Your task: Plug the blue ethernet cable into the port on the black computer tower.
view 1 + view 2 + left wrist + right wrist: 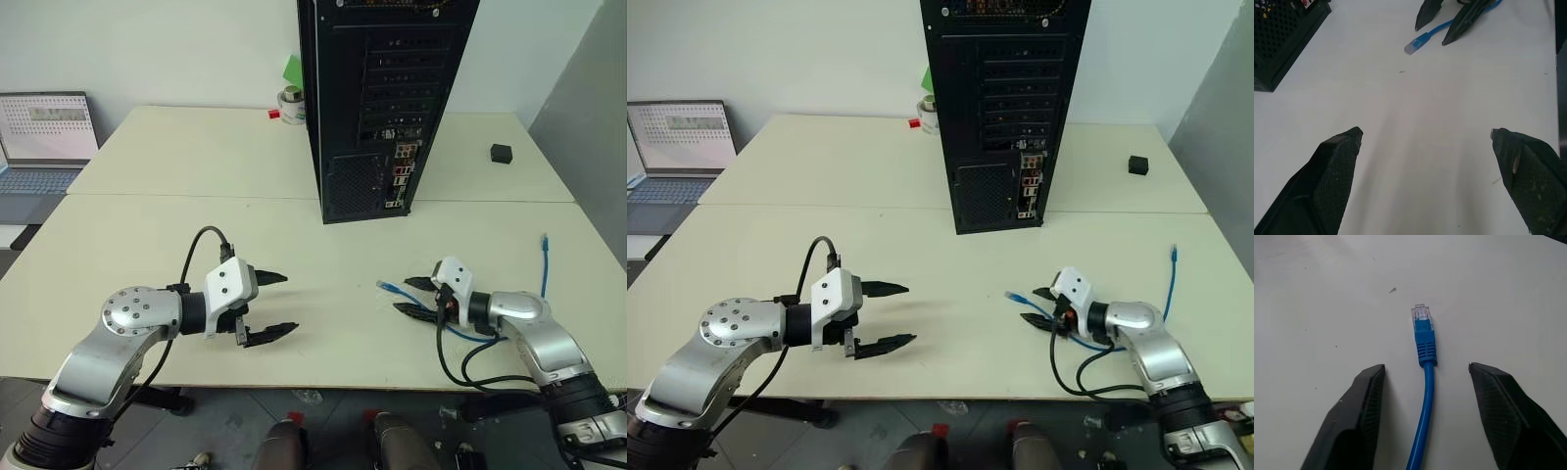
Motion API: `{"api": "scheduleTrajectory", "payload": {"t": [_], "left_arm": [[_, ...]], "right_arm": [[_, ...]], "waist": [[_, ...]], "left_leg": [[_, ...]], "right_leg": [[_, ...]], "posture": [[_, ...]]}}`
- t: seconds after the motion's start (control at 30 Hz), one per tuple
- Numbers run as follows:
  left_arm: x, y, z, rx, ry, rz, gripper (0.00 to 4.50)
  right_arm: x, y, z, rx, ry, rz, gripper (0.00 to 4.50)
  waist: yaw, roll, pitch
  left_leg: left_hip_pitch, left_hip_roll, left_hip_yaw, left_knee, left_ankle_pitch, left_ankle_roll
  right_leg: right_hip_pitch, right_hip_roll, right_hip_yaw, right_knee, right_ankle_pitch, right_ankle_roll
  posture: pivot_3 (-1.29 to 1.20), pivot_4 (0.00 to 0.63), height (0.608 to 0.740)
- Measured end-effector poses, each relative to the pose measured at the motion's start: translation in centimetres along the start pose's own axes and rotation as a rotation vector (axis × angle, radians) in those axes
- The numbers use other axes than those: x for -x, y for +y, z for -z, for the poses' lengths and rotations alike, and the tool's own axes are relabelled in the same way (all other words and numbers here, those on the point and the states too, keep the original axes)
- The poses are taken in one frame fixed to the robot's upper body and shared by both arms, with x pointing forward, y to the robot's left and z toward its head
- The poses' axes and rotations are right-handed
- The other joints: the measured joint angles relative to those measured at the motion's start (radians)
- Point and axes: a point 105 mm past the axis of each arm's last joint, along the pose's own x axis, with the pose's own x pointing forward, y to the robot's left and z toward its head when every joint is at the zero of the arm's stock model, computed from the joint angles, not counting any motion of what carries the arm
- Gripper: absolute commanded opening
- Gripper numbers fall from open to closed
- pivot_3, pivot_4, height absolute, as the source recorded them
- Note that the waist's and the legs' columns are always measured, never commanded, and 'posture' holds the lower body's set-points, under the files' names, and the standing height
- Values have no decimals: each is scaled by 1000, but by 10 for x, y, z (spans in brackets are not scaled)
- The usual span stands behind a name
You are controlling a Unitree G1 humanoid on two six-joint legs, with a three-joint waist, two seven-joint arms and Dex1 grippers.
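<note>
The black computer tower (pixel 382 98) stands upright at the back middle of the table, its rear panel towards me. Down that panel runs a narrow strip of coloured connectors holding the port (pixel 402 176). The blue ethernet cable (pixel 387 287) lies flat on the table at front right, and its far end (pixel 544 257) trails towards the right edge. My right gripper (pixel 1425 366) rests low on the table, open, one finger on each side of the cord just behind the clear plug (pixel 1421 312); neither finger touches it. My left gripper (pixel 291 304) is open and empty at front left.
A laptop (pixel 44 137) sits at the far left. A small black cube (pixel 502 153) lies right of the tower. A tape roll (pixel 291 106) and small red and green items sit behind the tower's left side. Black robot cables (pixel 460 362) loop beside my right wrist.
</note>
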Motion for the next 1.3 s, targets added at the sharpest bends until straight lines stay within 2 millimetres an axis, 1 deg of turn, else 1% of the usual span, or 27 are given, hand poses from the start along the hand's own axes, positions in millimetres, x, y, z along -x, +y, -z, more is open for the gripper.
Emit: {"api": "scheduleTrajectory", "payload": {"t": [0.03, 0.17, 0.27, 0.3, 0.43, 0.5, 0.53, 0.67, 0.77, 0.9, 1.0, 1.1, 1.13, 1.17, 1.3], "left_arm": [[-1, 0, 1, 1, 3, 0, 4500], [-8, -1, 6, 12, 5, 9, 4500], [-15, 4, 3, -3, -8, 4, 4500], [-16, 6, 3, -1, -12, 2, 4500], [-27, 10, 3, -5, -24, 3, 4500], [-33, 9, 2, -14, -32, 18, 4500], [-37, 8, 2, -19, -33, 35, 4500], [-45, 10, -4, -41, -49, 62, 4500], [-55, 10, -10, -58, -66, 88, 4500], [-62, 9, -11, -63, -73, 120, 4500], [-64, 9, -8, -60, -64, 139, 3971], [-66, 9, -7, -52, -68, 143, 3258], [-66, 10, -6, -49, -69, 142, 3124], [-68, 9, -7, -42, -75, 142, 2851], [-70, 8, -7, -31, -84, 146, 1998]], "right_arm": [[0, 0, 0, 4, 1, 1, 1782], [0, 0, 0, 35, 3, -4, 810], [-2, 2, -2, 63, 9, -17, 113], [-3, 2, -3, 70, 12, -20, 46], [-4, 6, -10, 119, 28, -49, 46], [-4, 9, -19, 152, 24, -68, 46], [-5, 14, -27, 180, 18, -94, 46], [-10, 28, -44, 227, 8, -160, 46], [-13, 38, -62, 269, -9, -206, 46], [-14, 41, -67, 279, -6, -225, 46], [-17, 45, -67, 277, 1, -242, 0], [-19, 48, -68, 278, 4, -257, 0], [-19, 48, -68, 279, 2, -258, 0], [-19, 48, -71, 287, -3, -259, 0], [-21, 48, -78, 305, -18, -257, 0]], "waist": [[0, 0, 0], [0, 0, 0], [0, 0, 0], [0, 0, 0], [-1, 0, 0], [0, 0, 0], [0, 0, 0], [0, 0, 0], [1, 0, 0], [1, 0, 0], [0, 0, 0], [0, 0, 0], [1, 0, 0], [0, 0, 0], [0, 0, 0]], "left_leg": [[0, 0, 0, 0, 0, 0], [0, 0, 0, 0, 0, 0], [0, 0, 0, 0, 0, 0], [0, 0, 0, 0, 0, 0], [0, 0, 0, 0, 0, 0], [0, 0, 0, 1, 0, 0], [0, 0, -1, 1, 0, 0], [0, -1, -3, 1, 0, 0], [-1, -1, -4, 1, 0, 0], [-1, -1, -4, 1, 0, 0], [-1, -1, -4, 1, 0, 0], [-1, -1, -5, 1, 0, 0], [-1, -1, -5, 1, 0, 0], [-1, -1, -5, 1, 0, 0], [-1, -1, -5, 1, 0, 0]], "right_leg": [[0, 0, 0, 0, 0, 0], [0, 0, 0, 0, 0, 0], [0, 0, 0, 0, 0, 0], [0, 0, 0, 0, 0, 0], [0, 0, 0, 1, 0, 0], [0, 0, 0, 1, 0, 0], [0, 0, 0, 1, 0, 0], [0, 0, 0, 1, 0, 0], [0, 0, -1, 1, 0, 0], [0, 0, -1, 0, 0, 0], [0, 0, -1, 0, 0, 0], [0, 0, -1, 0, 0, 0], [0, 0, -2, 0, 0, 0], [0, 0, -2, 0, 0, 0], [0, 0, -2, 1, 0, 0]], "posture": [[0, 150, 740], [0, 150, 740], [0, 150, 740], [0, 150, 740], [0, 150, 740], [0, 150, 740], [0, 150, 740], [0, 150, 740], [0, 150, 740], [0, 150, 740], [0, 150, 740], [0, 150, 740], [0, 150, 740], [0, 150, 740], [0, 150, 740]]}}
